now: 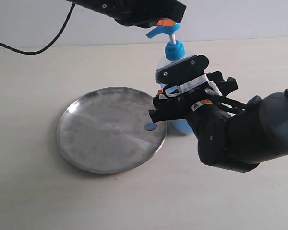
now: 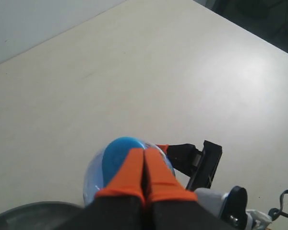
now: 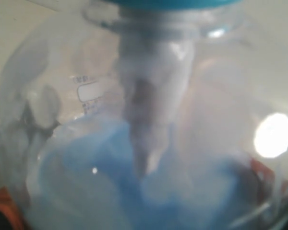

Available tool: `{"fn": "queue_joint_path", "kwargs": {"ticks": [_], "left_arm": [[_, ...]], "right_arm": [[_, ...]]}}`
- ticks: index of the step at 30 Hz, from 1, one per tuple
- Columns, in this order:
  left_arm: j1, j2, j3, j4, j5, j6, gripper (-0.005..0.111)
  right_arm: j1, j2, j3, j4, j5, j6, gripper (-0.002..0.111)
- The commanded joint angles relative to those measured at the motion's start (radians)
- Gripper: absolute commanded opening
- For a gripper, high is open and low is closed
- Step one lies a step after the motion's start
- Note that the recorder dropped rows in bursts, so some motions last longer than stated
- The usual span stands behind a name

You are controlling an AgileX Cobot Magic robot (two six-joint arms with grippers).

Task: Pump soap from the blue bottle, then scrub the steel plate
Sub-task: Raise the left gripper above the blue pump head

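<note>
Above the pump (image 1: 160, 32), left jaws sat clenched; right jaws clasped the bottle (image 1: 174, 51) at its belly, probably slick, thin-walled.

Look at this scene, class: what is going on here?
The right gripper grips the tall clear plastic bottle of light blue liquid around its body. The left gripper, jaws shut, is right at its bright blue pump head. A small blue blob of soap already lies on the wide round dull grey steel plate beside it.
</note>
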Motion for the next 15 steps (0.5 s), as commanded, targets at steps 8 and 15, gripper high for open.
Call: {"fn": "queue_joint_path", "kwargs": {"ticks": [8,15], "left_arm": [[-0.005,0.011,-0.008,-0.008,-0.061,-0.006,0.000],[-0.005,0.011,-0.008,0.013,-0.054,-0.006,0.000]], "right_arm": [[0.002,-0.013,-0.011,-0.044,-0.091,-0.002,0.000],[0.002,-0.013,-0.011,-0.044,-0.091,-0.002,0.000]]}}
